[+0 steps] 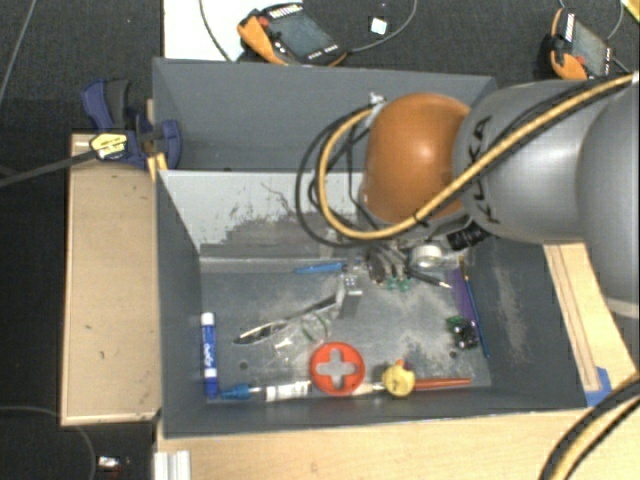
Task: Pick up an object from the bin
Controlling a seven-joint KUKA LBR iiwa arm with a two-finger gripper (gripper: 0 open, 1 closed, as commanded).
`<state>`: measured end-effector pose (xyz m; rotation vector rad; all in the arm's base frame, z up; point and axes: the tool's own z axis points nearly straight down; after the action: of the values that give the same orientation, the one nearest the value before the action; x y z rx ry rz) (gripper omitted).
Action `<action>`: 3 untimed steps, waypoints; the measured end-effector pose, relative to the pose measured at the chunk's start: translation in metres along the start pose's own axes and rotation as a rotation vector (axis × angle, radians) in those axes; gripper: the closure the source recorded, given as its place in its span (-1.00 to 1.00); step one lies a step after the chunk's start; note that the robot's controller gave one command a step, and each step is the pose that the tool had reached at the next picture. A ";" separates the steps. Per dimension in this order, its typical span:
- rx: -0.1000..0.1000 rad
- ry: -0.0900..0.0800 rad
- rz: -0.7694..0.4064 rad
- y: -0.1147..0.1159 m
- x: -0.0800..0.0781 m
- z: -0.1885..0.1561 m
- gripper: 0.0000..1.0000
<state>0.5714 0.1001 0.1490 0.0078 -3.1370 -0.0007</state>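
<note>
Gripper [386, 268], beneath the orange wrist cover of the arm reaching in from the right, hung low over the back-centre floor of the bin [178, 298]. I could not tell whether it was wide or narrow. Nearest lay one blue pen [320, 266] and one clear plastic piece [295, 326]. Along the front I counted one red disc [337, 367], one yellow lump [398, 379] and one blue marker [208, 353].
</note>
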 end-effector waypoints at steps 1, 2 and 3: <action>-0.001 -0.008 0.005 -0.001 -0.002 -0.004 -1.00; -0.002 -0.008 0.003 -0.005 -0.015 0.077 -1.00; -0.005 -0.019 0.064 -0.002 -0.005 0.077 -1.00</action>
<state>0.5761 0.0986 0.0716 -0.0929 -3.1542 -0.0084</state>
